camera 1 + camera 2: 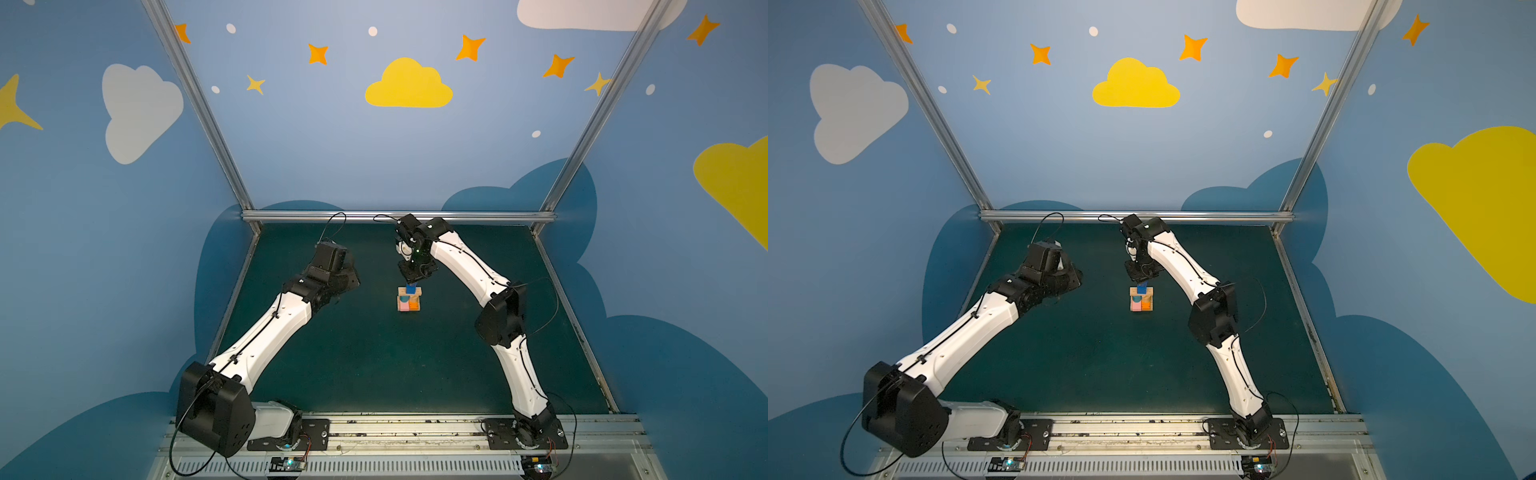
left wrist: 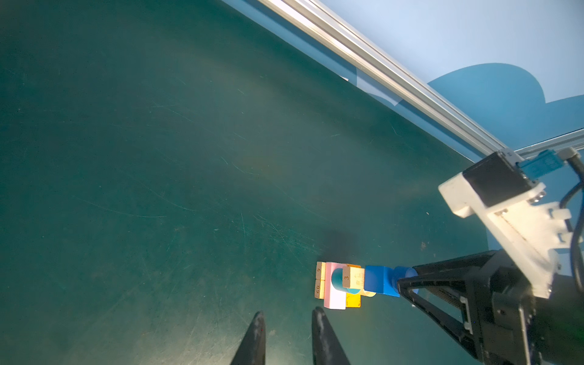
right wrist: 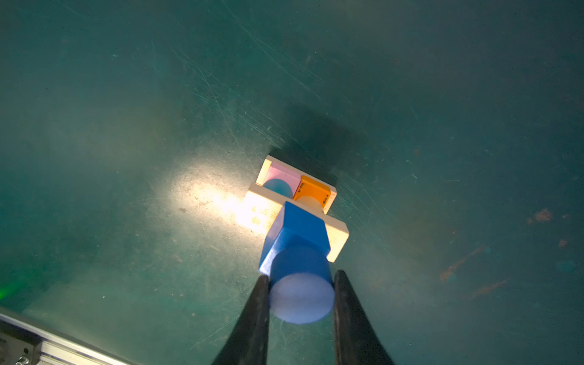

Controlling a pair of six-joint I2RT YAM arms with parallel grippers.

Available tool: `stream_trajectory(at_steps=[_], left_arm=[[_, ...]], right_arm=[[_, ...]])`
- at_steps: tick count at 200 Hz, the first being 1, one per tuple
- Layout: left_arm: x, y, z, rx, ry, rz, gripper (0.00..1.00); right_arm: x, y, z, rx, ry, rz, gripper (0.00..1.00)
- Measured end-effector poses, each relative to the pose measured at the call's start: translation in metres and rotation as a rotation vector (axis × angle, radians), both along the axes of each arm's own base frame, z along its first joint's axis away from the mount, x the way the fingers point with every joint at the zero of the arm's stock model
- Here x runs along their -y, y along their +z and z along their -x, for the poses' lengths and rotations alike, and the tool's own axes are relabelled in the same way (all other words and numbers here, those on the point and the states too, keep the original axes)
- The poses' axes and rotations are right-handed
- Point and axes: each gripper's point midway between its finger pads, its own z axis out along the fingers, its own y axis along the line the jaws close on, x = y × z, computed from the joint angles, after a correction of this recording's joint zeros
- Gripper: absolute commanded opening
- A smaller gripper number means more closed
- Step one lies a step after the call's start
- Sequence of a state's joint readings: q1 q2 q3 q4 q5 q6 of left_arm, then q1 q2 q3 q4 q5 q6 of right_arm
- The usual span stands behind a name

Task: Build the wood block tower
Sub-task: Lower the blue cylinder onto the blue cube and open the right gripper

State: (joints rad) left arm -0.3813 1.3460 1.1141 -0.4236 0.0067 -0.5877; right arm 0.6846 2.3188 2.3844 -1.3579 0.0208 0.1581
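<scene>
The right gripper (image 3: 300,278) is clamped on the dark-blue cylinder (image 3: 301,297), which appears seated on the blue cube (image 3: 300,227) atop the wood block tower (image 1: 409,300), mid-way across the green mat (image 1: 332,353). Best to part the jaws slowly and rise straight up, so neither finger drags the stack. The left gripper (image 2: 286,316) hangs aside, its 2 fingers slightly apart, empty. The left wrist view shows the layers side-on; the right wrist view shows the cylinder's centring on the cube

Atop tower (image 1: 1141,297), blue cube (image 1: 1142,288); right end effector (image 1: 1142,280) directly above it.
</scene>
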Motion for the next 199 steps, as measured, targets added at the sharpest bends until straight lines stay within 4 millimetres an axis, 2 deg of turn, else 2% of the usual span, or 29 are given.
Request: stream_trajectory(at_steps=[117, 199], left_arm=[[-0.0024, 0.0056, 0.0006, 0.014, 0.005, 0.005, 0.27], [-0.0045, -0.0008, 0.0023, 0.000, 0.008, 0.000, 0.27]], right_arm=[[-0.0020, -0.0014, -0.0012, -0.001, -0.001, -0.006, 0.22], [-0.0030, -0.0010, -0.0017, 0.001, -0.002, -0.011, 0.26]])
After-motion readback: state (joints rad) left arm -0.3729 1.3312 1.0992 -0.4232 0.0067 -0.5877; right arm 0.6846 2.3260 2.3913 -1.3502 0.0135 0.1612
